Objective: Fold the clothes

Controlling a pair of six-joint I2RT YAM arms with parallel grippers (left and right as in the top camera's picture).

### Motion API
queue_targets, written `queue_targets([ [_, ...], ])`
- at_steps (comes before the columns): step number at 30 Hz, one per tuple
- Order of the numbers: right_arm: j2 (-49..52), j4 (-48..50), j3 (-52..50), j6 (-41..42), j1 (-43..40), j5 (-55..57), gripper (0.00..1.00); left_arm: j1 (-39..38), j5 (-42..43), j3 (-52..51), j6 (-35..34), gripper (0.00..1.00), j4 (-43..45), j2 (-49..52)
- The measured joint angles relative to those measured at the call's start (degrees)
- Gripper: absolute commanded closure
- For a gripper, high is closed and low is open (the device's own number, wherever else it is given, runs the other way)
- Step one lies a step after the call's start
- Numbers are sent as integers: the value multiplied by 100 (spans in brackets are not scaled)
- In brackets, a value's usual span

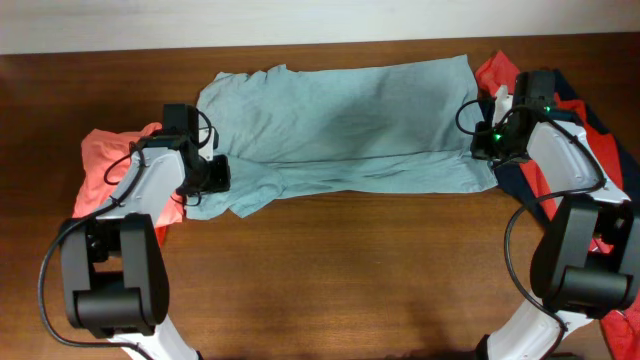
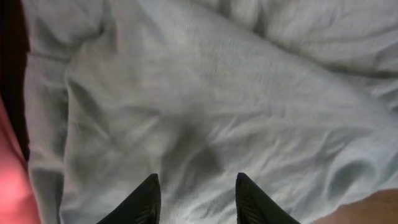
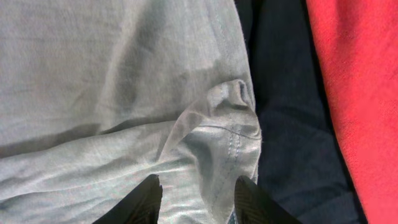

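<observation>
A pale grey-blue T-shirt [image 1: 340, 125] lies spread across the back middle of the table, its near part folded back into a band. My left gripper [image 1: 205, 178] is open over its left end; the left wrist view shows wrinkled grey-blue cloth [image 2: 205, 106] between the open fingers [image 2: 196, 199]. My right gripper [image 1: 487, 143] is open over the shirt's right end, above a bunched hem corner [image 3: 224, 118] between its fingers [image 3: 196, 199]. A coral-orange shirt [image 1: 105, 165] lies under my left arm. Red [image 1: 600, 125] and navy [image 1: 530, 180] shirts lie under my right arm.
The brown wooden table [image 1: 340, 270] stretches toward the front. The navy cloth [image 3: 283, 112] and red cloth [image 3: 354, 87] sit right beside the grey-blue hem. A pale wall edge runs behind the table.
</observation>
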Motion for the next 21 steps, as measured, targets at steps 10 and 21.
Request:
queue_targets([
  [10,0,-17,0,-20,0,0,57,0,0,0,-2,56,-321,0],
  [21,0,-63,0,-39,0,0,57,0,-24,0,0,56,-415,0],
])
